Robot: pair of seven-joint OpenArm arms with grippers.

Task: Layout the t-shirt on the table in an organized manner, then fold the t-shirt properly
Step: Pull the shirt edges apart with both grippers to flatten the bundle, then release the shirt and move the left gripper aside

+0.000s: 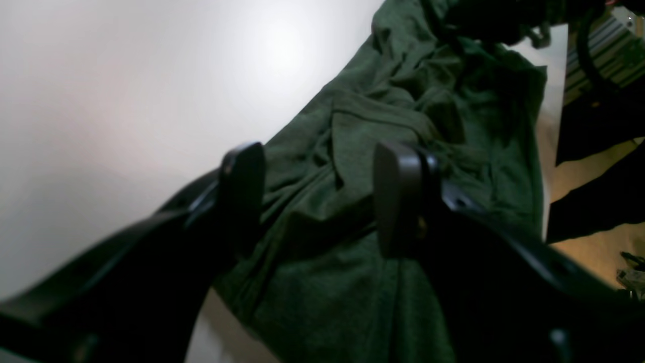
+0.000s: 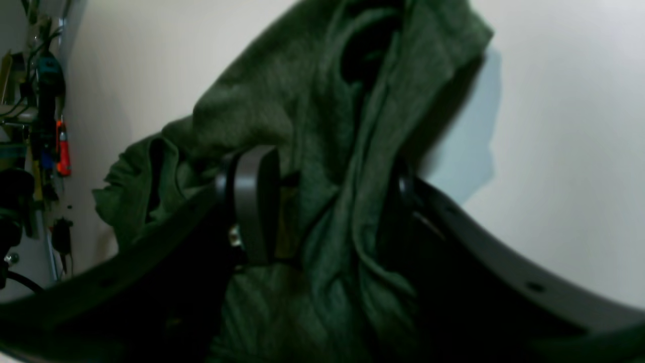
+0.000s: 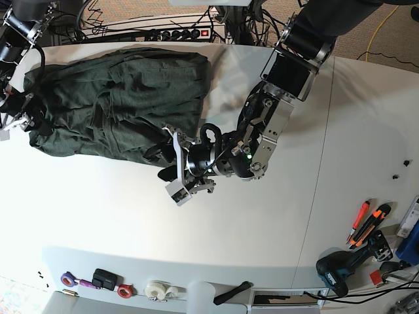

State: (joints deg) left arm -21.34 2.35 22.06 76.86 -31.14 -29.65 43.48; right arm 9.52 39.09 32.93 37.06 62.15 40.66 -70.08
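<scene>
The dark green t-shirt [image 3: 118, 98] lies rumpled and bunched on the far left part of the white table [image 3: 131, 222]. My left gripper [image 3: 173, 163] is open and empty at the shirt's near right edge. In the left wrist view its fingers [image 1: 244, 186] straddle wrinkled cloth [image 1: 378, 126] below them, with the table [image 1: 126, 75] to the left. My right gripper [image 3: 19, 121] is at the shirt's left edge. In the right wrist view it [image 2: 330, 201] stands partly open with a bunched fold of the shirt [image 2: 282, 101] between its jaws; cloth covers the right finger.
A drill [image 3: 340, 271] and orange cutters [image 3: 363, 222] lie at the near right. Tape rolls [image 3: 157, 289] sit along the front edge. A power strip [image 3: 170, 34] and cables run behind the table. Hanging tools [image 2: 48, 101] show beyond the table edge.
</scene>
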